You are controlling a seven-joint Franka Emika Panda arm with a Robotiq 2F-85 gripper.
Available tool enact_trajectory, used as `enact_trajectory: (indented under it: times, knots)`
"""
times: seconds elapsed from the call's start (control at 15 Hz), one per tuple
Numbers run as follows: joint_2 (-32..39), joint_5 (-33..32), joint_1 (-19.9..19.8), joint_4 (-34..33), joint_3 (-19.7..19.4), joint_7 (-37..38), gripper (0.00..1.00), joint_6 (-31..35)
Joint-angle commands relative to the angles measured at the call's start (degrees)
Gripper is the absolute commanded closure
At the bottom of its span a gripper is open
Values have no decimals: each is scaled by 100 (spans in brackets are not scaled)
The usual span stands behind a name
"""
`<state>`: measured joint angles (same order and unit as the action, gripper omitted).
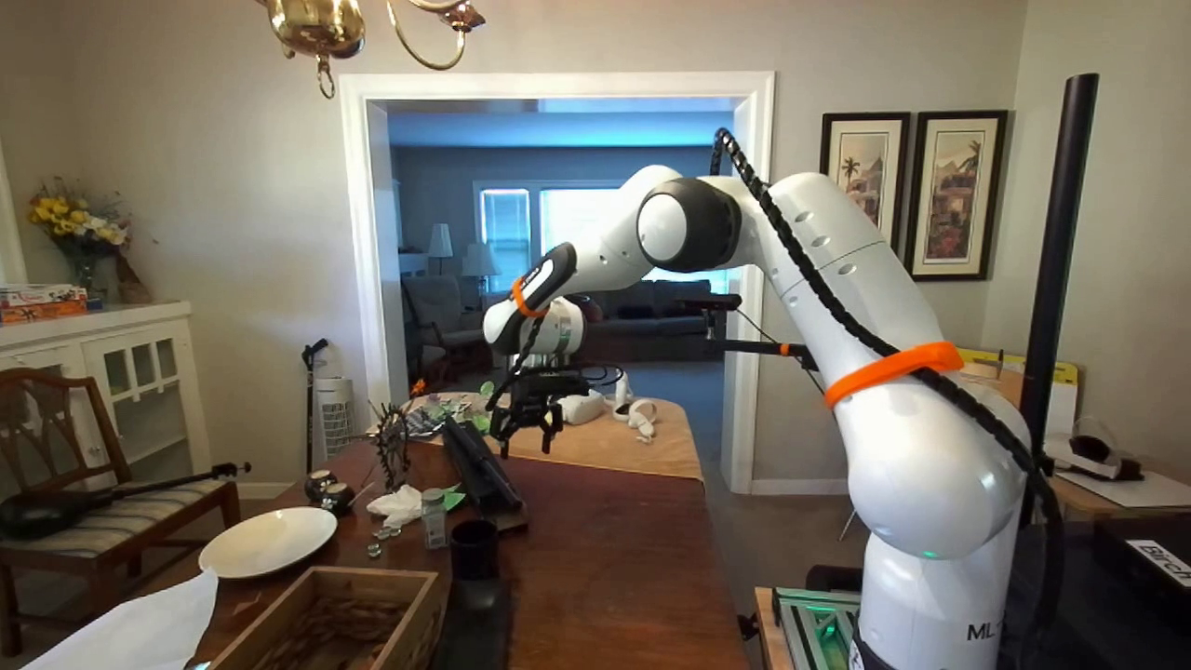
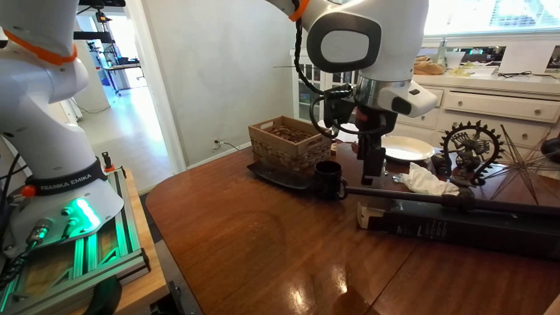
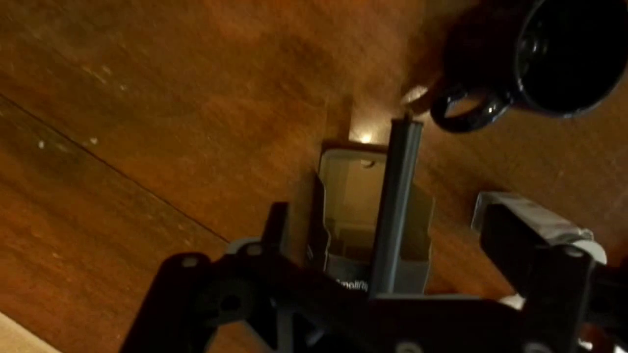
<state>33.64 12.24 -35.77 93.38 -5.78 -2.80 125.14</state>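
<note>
My gripper [image 3: 385, 220] is open and empty; it also shows in both exterior views [image 1: 526, 445] [image 2: 367, 179]. It points down above the end of a long black box [image 2: 437, 227]. A dark rod [image 3: 400, 196] lies along the box and passes between the fingers in the wrist view; it also shows in an exterior view [image 2: 402, 195]. The box's near end is open, showing its pale inside [image 3: 353, 191]. A dark mug [image 3: 476, 73] stands upright just beyond the rod's tip, also in both exterior views [image 1: 475, 549] [image 2: 328, 181]. The exact gap between fingers and rod is unclear.
A small clear container [image 1: 434, 521] stands beside the box. A white tissue [image 2: 426, 181], a white plate [image 2: 409, 148], a metal figurine [image 2: 470, 148] and a wire star [image 2: 523, 164] are behind it. A woven basket [image 2: 288, 151] and a dark tray [image 2: 275, 175] lie past the mug.
</note>
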Motion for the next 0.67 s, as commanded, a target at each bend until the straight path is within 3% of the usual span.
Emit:
enact_trajectory:
  times: [0.0, 0.2, 0.27, 0.6]
  knots:
    - [-237, -107, 307, 164, -349, 23, 0, -844]
    - [-214, -53, 474, 124, -507, 90, 0, -989]
    - [-186, 75, 527, 183, -525, 165, 0, -610]
    - [-72, 75, 555, -58, -593, 30, 0, -813]
